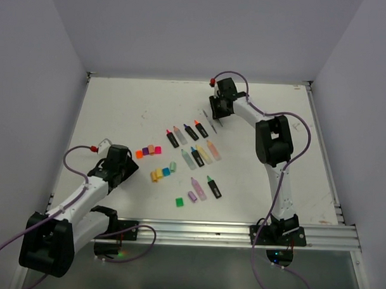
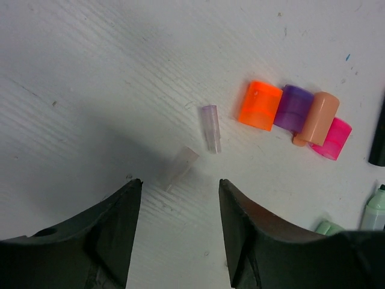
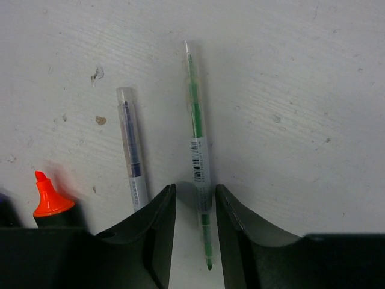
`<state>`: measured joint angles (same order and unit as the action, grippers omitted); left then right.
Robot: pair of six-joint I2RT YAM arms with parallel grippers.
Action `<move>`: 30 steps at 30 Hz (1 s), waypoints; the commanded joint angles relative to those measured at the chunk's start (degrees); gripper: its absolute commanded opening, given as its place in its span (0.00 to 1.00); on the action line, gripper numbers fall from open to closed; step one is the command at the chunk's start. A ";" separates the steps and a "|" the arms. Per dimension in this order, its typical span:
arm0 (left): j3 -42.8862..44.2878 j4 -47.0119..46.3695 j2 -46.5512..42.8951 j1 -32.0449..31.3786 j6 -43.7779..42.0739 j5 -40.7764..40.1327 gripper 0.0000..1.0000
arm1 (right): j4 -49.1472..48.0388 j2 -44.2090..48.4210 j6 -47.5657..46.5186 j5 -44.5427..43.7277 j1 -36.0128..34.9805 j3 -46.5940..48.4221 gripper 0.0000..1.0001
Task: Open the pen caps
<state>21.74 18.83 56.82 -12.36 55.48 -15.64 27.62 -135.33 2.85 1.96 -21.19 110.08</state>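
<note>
Left gripper (image 2: 179,183) parted, empty — right gripper (image 3: 194,188) parted astride green pen (image 3: 197,120), orange highlighter (image 3: 49,201) half-hidden.

Your flat white table top (image 2: 108,72) reads matt, with fine streaks and small scuffs. The stubby orange plastic cap (image 2: 260,105), purple plastic cap (image 2: 295,107) and pink plastic cap (image 2: 335,139) look smooth and translucent. The peach plastic cap (image 2: 317,117) is opaque and duller. The black fingers (image 2: 108,241) of the left gripper (image 2: 179,186) look like matt plastic. The thin green pen (image 3: 198,138) has a clear, glossy plastic barrel with a paper barcode label. The ribbed silver rail (image 1: 240,232) at the near edge is dull metal.
</note>
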 commanded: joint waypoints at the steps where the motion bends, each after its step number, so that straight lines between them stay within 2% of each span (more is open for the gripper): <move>1: 1.29 2.97 -3.20 0.58 0.59 -2.47 0.58 | 1.56 1.12 -0.74 -1.78 -0.43 -1.80 0.37; 5: 3.57 4.19 -6.88 0.58 -0.11 -2.29 0.66 | -1.15 3.66 -0.30 -1.78 -0.43 -3.73 0.49; 10: 6.82 3.93 -10.49 0.41 -2.83 0.60 0.77 | -7.65 11.65 2.07 -8.19 -0.52 -11.72 0.62; 11: 7.96 3.67 -11.46 0.49 -3.27 1.13 0.82 | -8.54 15.15 2.50 -10.02 -0.52 -13.30 0.75; 12: 8.58 3.58 -11.90 0.49 -4.06 1.75 0.86 | -9.41 17.27 3.29 -10.83 -0.52 -16.53 0.77; 13: 9.28 3.50 -12.17 0.49 -4.42 2.97 0.90 | -9.34 19.12 3.82 -11.70 -0.43 -17.96 0.98; 15: 10.78 2.97 -12.87 0.49 -5.82 4.64 0.92 | -8.38 24.65 4.61 -13.64 -0.52 -22.44 0.99; 20: 9.91 -1.85 -14.89 0.41 -7.14 15.25 1.00 | -7.75 39.06 8.04 -17.16 -1.57 -35.62 0.99; 21: 9.03 -5.35 -15.15 0.32 -6.80 17.72 1.00 | -7.40 44.22 9.61 -17.34 -2.27 -39.99 0.99; 23: 5.44 -9.84 -16.38 -0.03 -5.92 23.88 1.00 | -5.74 48.91 11.38 -17.51 -3.24 -45.36 0.99; 25: 1.32 -17.58 -17.70 -0.73 -3.72 29.05 1.00 | -2.67 55.94 14.63 -18.04 -3.77 -48.28 0.99; 27: -0.98 -25.20 -18.32 -1.96 -1.71 31.62 1.00 | -0.99 60.86 17.17 -17.60 -4.47 -52.66 0.99; 30: -4.06 -31.63 -18.94 -5.12 0.06 33.83 1.00 | 2.17 70.35 19.99 -16.20 -5.00 -58.65 0.99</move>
<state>19.55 0.89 38.74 -15.05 52.84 10.81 24.88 -70.72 17.37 -13.93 -25.85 55.90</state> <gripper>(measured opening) 0.997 0.987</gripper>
